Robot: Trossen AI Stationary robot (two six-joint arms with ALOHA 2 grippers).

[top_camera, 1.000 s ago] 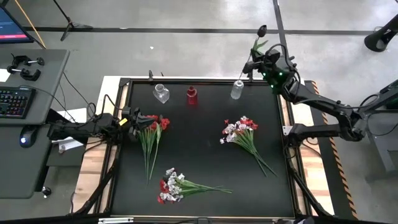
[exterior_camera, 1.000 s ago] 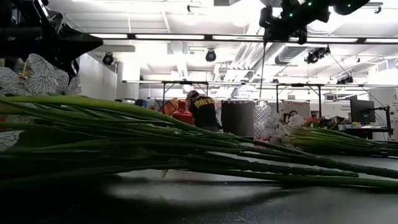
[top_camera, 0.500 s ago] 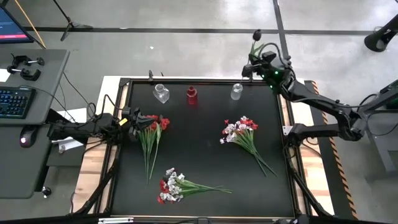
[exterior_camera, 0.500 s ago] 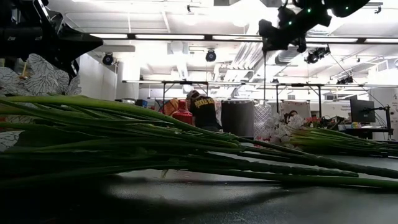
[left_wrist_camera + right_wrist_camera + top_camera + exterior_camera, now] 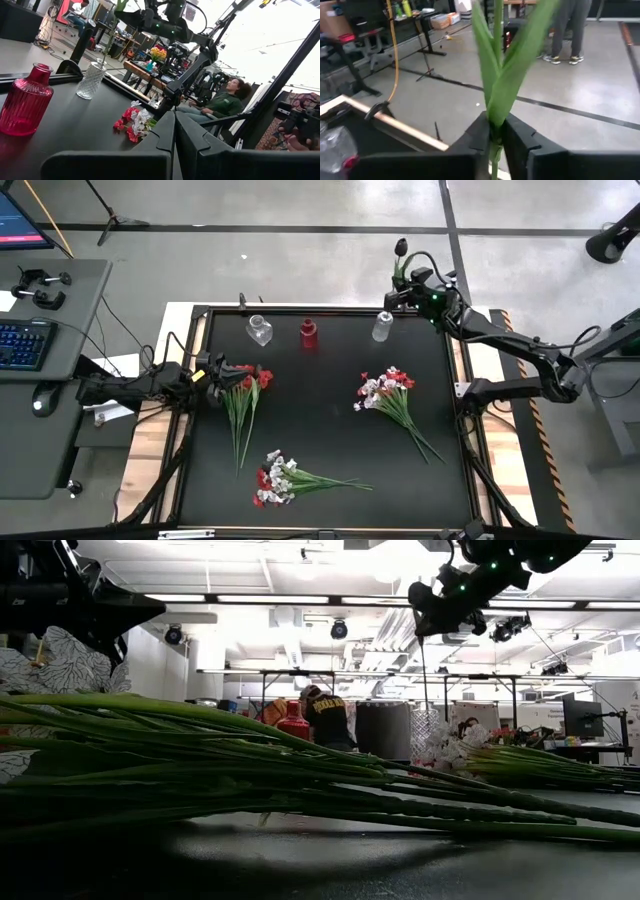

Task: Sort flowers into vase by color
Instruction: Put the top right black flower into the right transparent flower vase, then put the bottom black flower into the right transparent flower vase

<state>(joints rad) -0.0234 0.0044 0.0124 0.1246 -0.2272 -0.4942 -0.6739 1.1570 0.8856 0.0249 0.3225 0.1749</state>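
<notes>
The right tool (image 5: 398,283) has shifted over the last second from beyond the far right corner of the desk (image 5: 330,415) toward the clear vase (image 5: 382,326) at the far edge, and now hangs high, just beside and above that vase. Its fingers are clamped on a black-blossomed flower (image 5: 401,248): the right wrist view shows the green stem and leaves (image 5: 502,75) pinched between them, and in the low view the thin stem hangs straight down below the tool (image 5: 424,602). I judge the stem is being lined up over the vase mouth, so insertion is the next step and not yet done.

The left tool (image 5: 213,374) rests low at the left edge of the desk, its tips above the red blossoms of the nearest bunch (image 5: 243,405); its fingers sit nearly together with nothing seen between them (image 5: 174,131). Two mixed red-and-white bunches lie farther from it, one toward the near edge (image 5: 280,478), one toward the right side (image 5: 390,395). The red vase (image 5: 309,333) and a second clear vase (image 5: 260,330) stand empty.

A person in the room wears a dark shirt with yellow lettering, too small to read
</notes>
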